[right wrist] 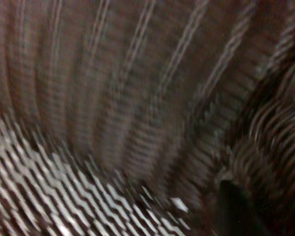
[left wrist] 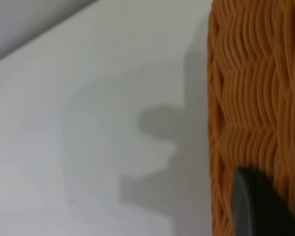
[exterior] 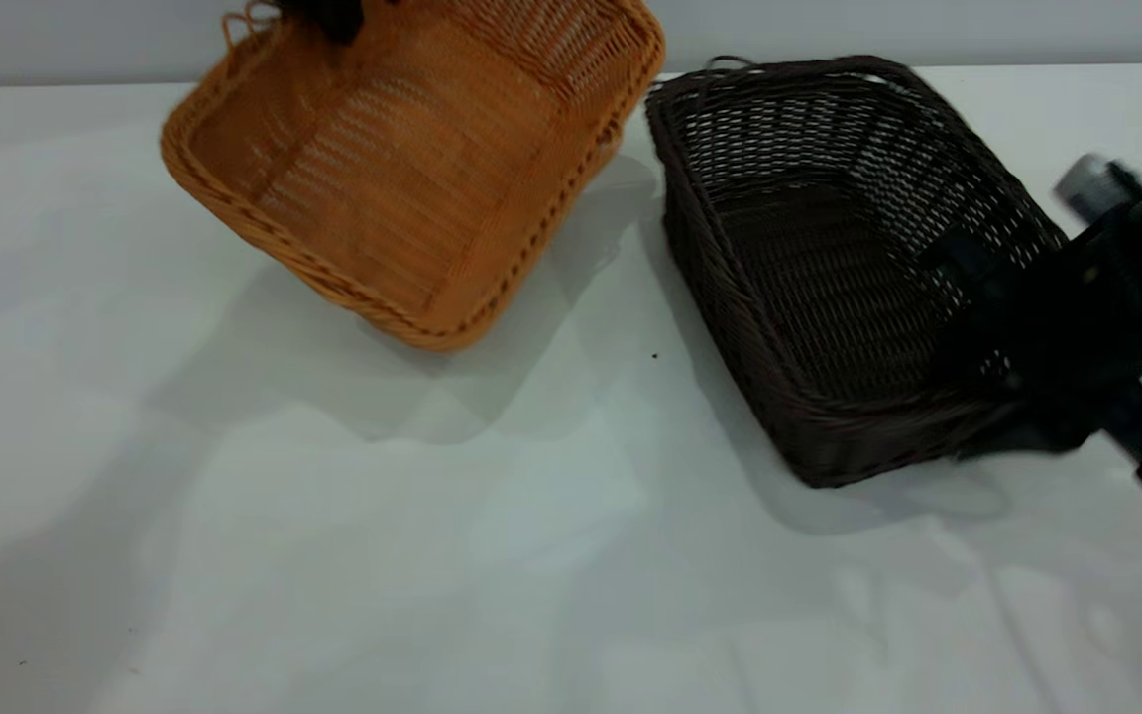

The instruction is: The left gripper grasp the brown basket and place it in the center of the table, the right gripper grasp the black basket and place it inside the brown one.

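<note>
Tilted and raised off the table (exterior: pixel 333 555) at upper left: the brown basket (exterior: pixel 412 169), open side facing the exterior camera, long axis running diagonally from far right to near left, caught at its far rim by the left gripper (exterior: pixel 333 18), one dark finger (left wrist: pixel 258 206) against the woven wall, grasp apparently closed on that rim. Just right of it, close but apart: the black basket (exterior: pixel 829 268), long axis from far left to near right, tipped up at the right. At its near-right wall: the right gripper (exterior: pixel 987 297), still closing on the wall, one finger (right wrist: pixel 236 209) inside.

pale grey wall (exterior: pixel 928 30) behind, tiny dark speck (exterior: pixel 655 355)
</note>
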Robot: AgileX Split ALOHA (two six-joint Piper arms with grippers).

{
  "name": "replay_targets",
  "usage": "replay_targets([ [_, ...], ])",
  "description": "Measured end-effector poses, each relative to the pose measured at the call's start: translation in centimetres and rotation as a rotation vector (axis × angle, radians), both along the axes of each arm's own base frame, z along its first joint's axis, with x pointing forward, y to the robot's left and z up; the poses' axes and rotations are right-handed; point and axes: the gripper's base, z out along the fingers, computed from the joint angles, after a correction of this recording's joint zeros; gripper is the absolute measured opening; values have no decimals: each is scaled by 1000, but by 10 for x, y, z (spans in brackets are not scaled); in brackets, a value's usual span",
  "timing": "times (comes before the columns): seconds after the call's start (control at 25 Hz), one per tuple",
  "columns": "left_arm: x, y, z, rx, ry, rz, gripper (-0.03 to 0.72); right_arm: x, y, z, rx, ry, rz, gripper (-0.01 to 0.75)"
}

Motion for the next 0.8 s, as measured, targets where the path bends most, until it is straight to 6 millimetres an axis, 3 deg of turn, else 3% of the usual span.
replay_targets([
  [0.08,-2,1,4,9,12,-2,78,10,-19,3,8,-39,-17,90],
  [0.28,-8,2,1,55,76,-54,78,32,-80,16,45,-176,-10,80],
  [0.48,-16,-5,-1,78,135,-242,78,48,-137,60,75,-374,5,79],
  [0.64,-30,-32,-2,43,151,-566,78,50,-162,86,71,-459,93,79],
  [0.8,-50,-64,-12,6,145,-952,78,51,-164,96,76,-486,161,79],
])
